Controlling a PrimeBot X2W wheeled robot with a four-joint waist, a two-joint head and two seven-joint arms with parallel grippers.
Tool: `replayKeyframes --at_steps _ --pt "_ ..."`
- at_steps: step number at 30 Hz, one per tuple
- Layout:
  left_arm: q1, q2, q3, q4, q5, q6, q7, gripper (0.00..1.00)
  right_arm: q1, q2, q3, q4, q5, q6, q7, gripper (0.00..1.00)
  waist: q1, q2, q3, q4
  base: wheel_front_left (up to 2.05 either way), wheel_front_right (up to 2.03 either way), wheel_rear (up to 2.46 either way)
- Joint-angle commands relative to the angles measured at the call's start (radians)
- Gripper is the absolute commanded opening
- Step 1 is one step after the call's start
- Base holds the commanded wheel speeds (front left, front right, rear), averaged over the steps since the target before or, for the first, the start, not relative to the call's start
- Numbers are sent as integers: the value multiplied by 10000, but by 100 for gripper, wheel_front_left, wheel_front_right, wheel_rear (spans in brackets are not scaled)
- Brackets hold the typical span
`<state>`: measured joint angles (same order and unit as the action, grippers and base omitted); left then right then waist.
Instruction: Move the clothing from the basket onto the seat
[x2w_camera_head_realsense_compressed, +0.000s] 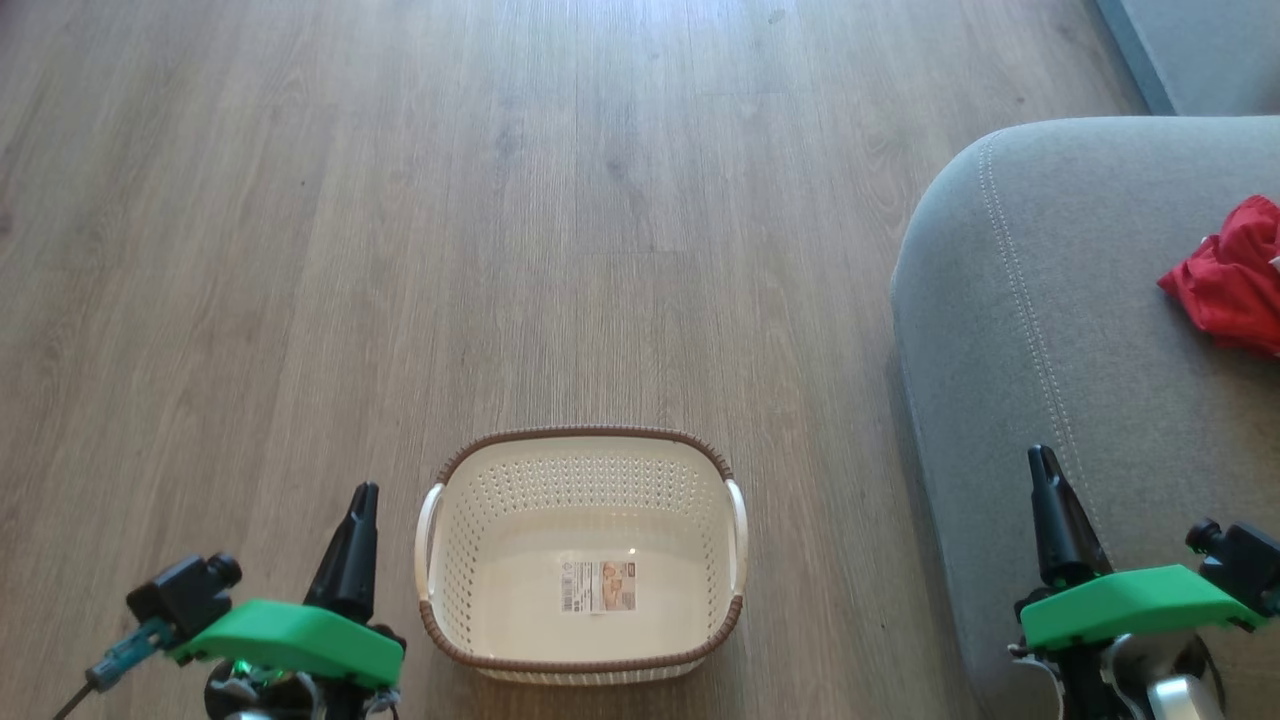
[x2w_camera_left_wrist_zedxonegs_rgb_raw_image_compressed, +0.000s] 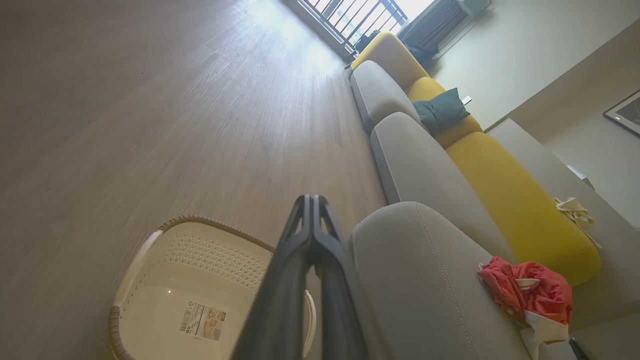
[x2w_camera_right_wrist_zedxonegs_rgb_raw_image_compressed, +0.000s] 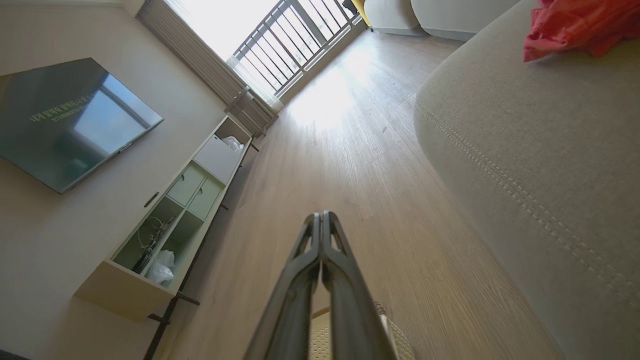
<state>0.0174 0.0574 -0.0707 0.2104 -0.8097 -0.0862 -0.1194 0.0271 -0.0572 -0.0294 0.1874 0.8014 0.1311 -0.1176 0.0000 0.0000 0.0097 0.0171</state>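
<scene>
Basket (x2w_camera_head_realsense_compressed: 585, 433) sat empty on floor (x2w_camera_head_realsense_compressed: 500, 200), label bare. Red clothing (x2w_camera_head_realsense_compressed: 1232, 280) lay bunched on seat (x2w_camera_head_realsense_compressed: 1060, 330), well back from edge. Left hand (x2w_camera_head_realsense_compressed: 362, 500) and right hand (x2w_camera_head_realsense_compressed: 1042, 462) were both clenched, holding nothing. Judged transfer done. Best practice: park arms clear, leave heap undisturbed.

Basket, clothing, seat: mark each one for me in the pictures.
basket (x2w_camera_head_realsense_compressed: 560, 490): head view, on its perforated far wall.
clothing (x2w_camera_head_realsense_compressed: 1228, 282): head view, middle of the red heap.
seat (x2w_camera_head_realsense_compressed: 1130, 400): head view, bare grey top right of the seam.
</scene>
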Motion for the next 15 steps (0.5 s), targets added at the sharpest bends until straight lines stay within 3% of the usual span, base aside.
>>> replayKeyframes --at_steps 1,15 --pt "-493 115 221 -279 -268 -90 56 0 -590 -161 29 -273 292 -2 35 0 0 0 -1 -3 0 0 0" --pt "-639 128 475 -158 -1869 -161 453 0 -735 -172 -66 -109 1913 -2 425 0 0 0 -14 -36 0 0 0"
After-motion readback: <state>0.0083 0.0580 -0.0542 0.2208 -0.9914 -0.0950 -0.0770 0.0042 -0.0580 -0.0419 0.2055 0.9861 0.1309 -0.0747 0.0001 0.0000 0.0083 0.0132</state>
